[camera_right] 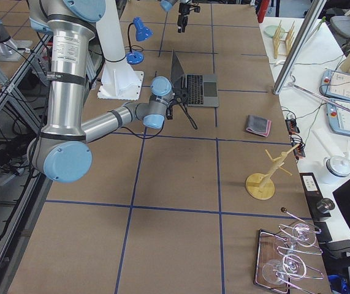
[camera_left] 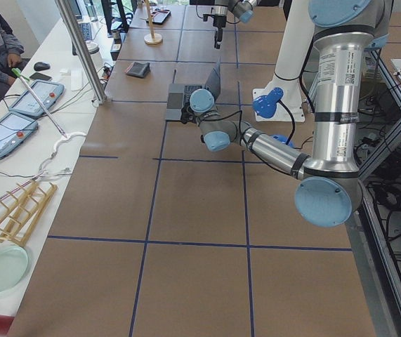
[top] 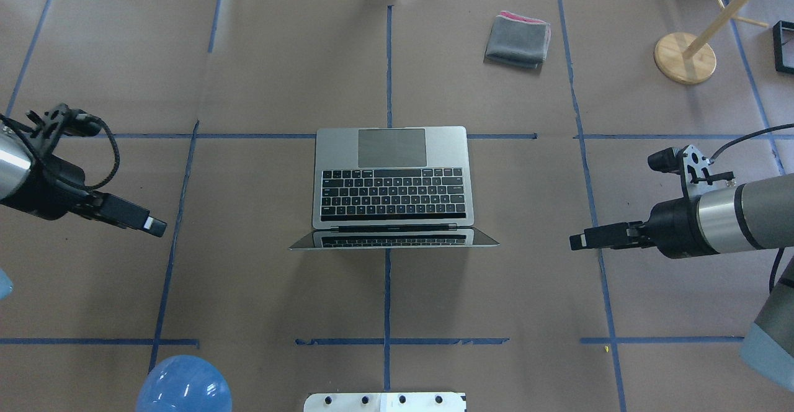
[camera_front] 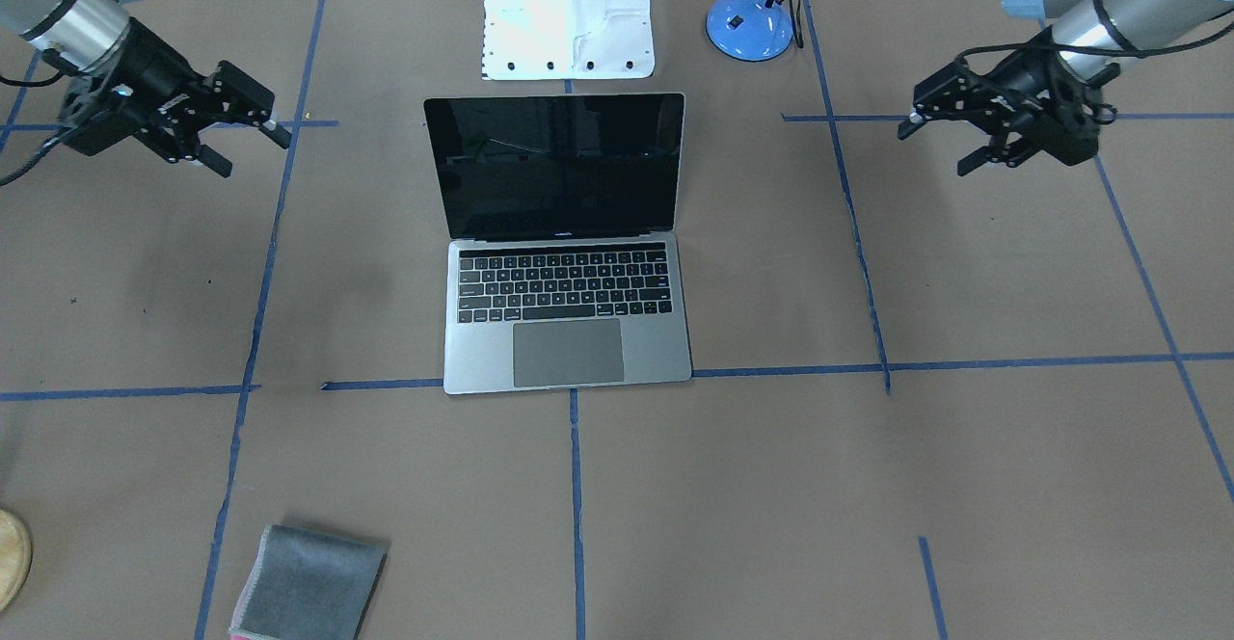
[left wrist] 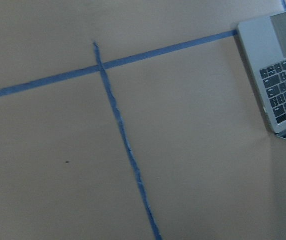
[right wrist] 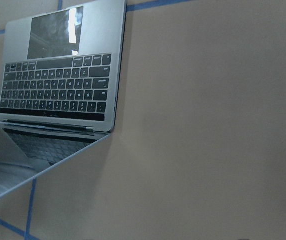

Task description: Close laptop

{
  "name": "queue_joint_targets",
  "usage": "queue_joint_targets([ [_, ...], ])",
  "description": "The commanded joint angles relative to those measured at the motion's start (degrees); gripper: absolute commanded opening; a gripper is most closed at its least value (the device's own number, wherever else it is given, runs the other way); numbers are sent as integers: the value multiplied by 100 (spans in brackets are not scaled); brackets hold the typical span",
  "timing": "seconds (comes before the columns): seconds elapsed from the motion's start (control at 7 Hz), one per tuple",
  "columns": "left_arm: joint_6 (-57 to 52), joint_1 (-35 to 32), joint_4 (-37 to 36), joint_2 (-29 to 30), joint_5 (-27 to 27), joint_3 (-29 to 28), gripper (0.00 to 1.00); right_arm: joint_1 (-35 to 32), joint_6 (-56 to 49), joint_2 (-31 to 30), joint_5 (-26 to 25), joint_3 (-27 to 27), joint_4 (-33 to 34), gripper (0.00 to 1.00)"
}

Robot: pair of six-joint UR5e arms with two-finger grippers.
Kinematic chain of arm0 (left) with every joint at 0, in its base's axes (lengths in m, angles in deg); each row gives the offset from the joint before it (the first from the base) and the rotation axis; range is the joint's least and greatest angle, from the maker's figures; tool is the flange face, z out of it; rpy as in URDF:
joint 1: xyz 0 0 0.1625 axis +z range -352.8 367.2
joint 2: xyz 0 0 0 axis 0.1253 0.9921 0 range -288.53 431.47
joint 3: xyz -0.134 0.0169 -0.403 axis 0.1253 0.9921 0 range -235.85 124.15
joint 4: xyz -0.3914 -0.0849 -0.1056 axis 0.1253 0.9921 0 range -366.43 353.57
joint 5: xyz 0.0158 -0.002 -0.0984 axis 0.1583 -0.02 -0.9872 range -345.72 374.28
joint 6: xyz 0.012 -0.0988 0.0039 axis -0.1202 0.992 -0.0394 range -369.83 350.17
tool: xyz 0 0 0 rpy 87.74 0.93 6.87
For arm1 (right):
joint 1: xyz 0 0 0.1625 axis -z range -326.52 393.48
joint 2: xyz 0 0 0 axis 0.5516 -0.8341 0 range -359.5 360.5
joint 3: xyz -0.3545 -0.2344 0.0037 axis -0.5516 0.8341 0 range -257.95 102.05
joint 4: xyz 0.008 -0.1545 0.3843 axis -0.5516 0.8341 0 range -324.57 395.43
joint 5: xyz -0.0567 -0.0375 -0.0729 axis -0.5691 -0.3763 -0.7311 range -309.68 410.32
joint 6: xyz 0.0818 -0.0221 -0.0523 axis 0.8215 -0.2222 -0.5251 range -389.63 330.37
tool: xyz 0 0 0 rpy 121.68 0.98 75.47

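On the surface (camera_front: 771, 486), nothing done: must reach the open laptop (camera_front: 564, 322) and fold its screen (camera_front: 557, 163) down, jaws on both sides spread.

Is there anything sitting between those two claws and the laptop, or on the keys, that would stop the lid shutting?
Nothing visible. Bare table lies between the laptop and both the left gripper and right gripper, and the keyboard has nothing on it. The grey cloth lies far off.
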Motion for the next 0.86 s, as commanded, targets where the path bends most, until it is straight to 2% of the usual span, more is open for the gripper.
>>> queue_joint_targets([
  [0.0, 661, 1046, 188, 577, 550, -99, 99, 528, 202, 26, -348, -282, -27, 75],
  [0.14, 862, 1320, 205, 702, 1103, -91, 59, 861, 578, 183, -690, -344, -27, 57],
  [0.29, 985, 1418, 197, 868, 1178, -100, 21, 1308, 668, 367, -1276, -345, -18, 41],
  [0.43, 987, 1419, 197, 974, 1196, -100, 11, 1565, 669, 473, -1699, -345, -18, 23],
  [0.57, 987, 1489, 197, 1106, 1214, -91, 5, 1611, 678, 631, -1782, -354, -18, 16],
  [0.71, 1178, 1507, 197, 1177, 1501, -48, 5, 1646, 826, 772, -1966, -354, -18, 14],
])
